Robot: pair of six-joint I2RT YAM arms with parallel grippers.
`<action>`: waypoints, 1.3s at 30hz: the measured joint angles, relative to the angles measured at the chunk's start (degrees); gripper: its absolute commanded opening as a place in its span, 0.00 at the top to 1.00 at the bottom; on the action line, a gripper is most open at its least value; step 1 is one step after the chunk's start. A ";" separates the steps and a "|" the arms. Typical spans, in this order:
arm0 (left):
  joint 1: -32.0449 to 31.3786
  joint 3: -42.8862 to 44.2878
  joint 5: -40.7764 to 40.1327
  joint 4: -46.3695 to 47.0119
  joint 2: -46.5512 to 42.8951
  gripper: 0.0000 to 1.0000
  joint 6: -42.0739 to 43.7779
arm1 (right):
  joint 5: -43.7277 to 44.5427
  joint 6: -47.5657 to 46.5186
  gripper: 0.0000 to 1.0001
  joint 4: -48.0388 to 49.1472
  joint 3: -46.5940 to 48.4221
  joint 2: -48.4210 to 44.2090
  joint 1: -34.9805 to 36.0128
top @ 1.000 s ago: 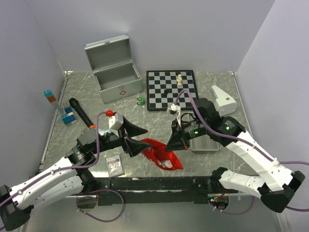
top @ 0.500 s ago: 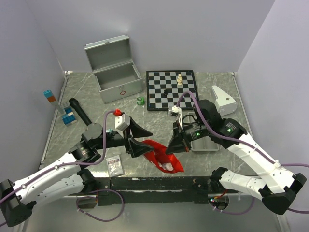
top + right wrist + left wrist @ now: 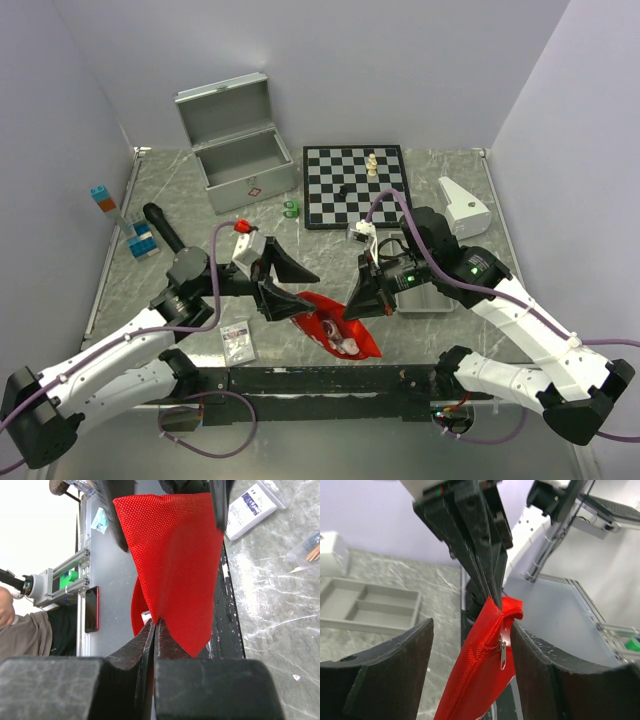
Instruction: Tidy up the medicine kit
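A: Well, where's the kit from where you stand?

B: The silver case (image 3: 240,165) sits at the back left of the counter (image 3: 450,165). Its lid is tipped up towards the wall, and there's a small red diamond mark on its front.

A: And its pouch?

B: Out of the case, well apart from it. The red pouch (image 3: 335,322) hangs between the two arms near the front edge. It's flat woven red fabric, with a patch of white showing at its lower end.

A: Who has it?

B: The right hand (image 3: 357,300) does. Its fingers are pressed together on one edge of the fabric. From its own camera the pinch is plain, with the cloth fanning out beyond the tips.

A: The left one?

B: The left hand (image 3: 297,288) has its fingers spread wide, one on each side of the pouch's upper end. A zip runs along that side, and a metal pull dangles just beside one finger. I can't tell whether that finger touches the cloth.

A: Does the lower end rest on the counter?

B: Can't tell from here.

A: Anything nearby?

B: A grey tray (image 3: 428,303) lies under the right arm. A chessboard (image 3: 355,185) is further back, beside the case, and a small clear packet (image 3: 238,342) lies by the left arm.
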 measured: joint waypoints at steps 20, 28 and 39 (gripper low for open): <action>1.51 1.66 8.17 1.70 4.13 0.54 -2.12 | -0.24 0.17 1.00 0.57 -0.63 0.20 0.00; 2.80 1.70 11.10 5.27 7.50 0.58 -6.10 | -0.42 0.17 1.00 0.59 -0.66 0.37 0.00; 3.37 2.62 12.68 10.29 7.85 0.64 -10.69 | -0.55 0.17 1.00 0.98 -0.96 0.42 0.00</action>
